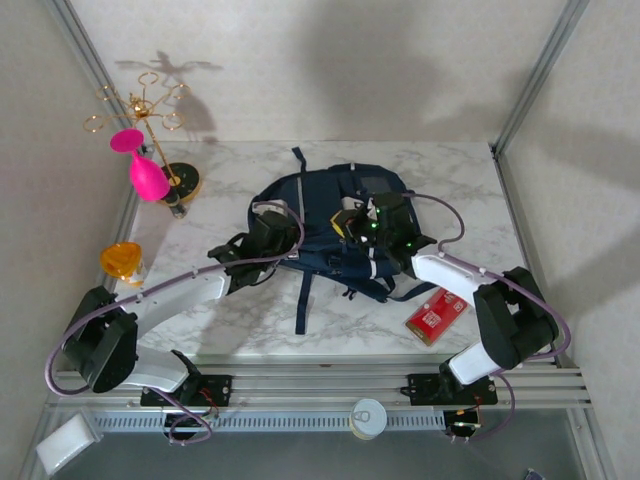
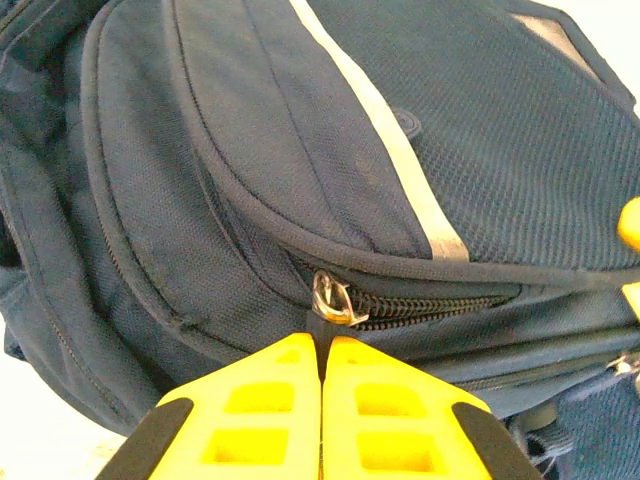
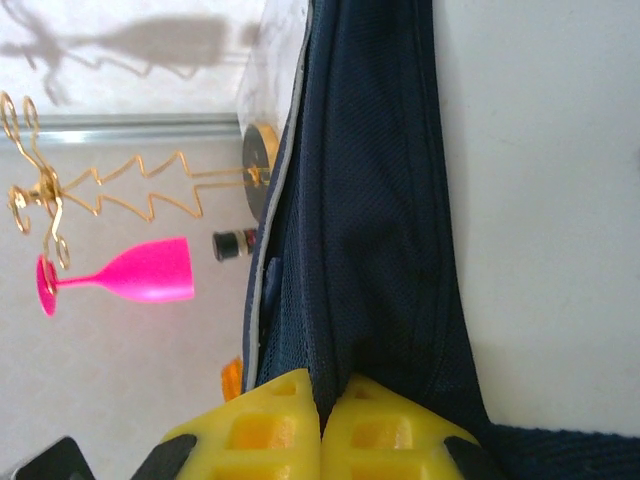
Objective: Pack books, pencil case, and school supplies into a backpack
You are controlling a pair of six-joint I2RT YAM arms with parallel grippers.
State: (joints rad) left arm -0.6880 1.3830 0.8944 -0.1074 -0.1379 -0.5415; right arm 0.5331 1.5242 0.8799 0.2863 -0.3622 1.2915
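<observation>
The left gripper (image 2: pixel 322 342) has its jaws together just beneath the zipper pull (image 2: pixel 335 298); the right gripper (image 3: pixel 320 380) clamps the backpack (image 3: pixel 380 200) fabric. Opening seems in hand: next, catch that pull and drag it along.

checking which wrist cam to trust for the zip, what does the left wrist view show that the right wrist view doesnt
Left wrist, not right wrist: the backpack's light stripe and a metal zipper pull right at the tips of the shut left gripper.
Right wrist, not left wrist: a pink goblet, a gold wire stand, and the right gripper shut on a fold of the navy fabric.
Both: navy backpack fabric close up, with yellow fingers pressed together at the bottom edge.
</observation>
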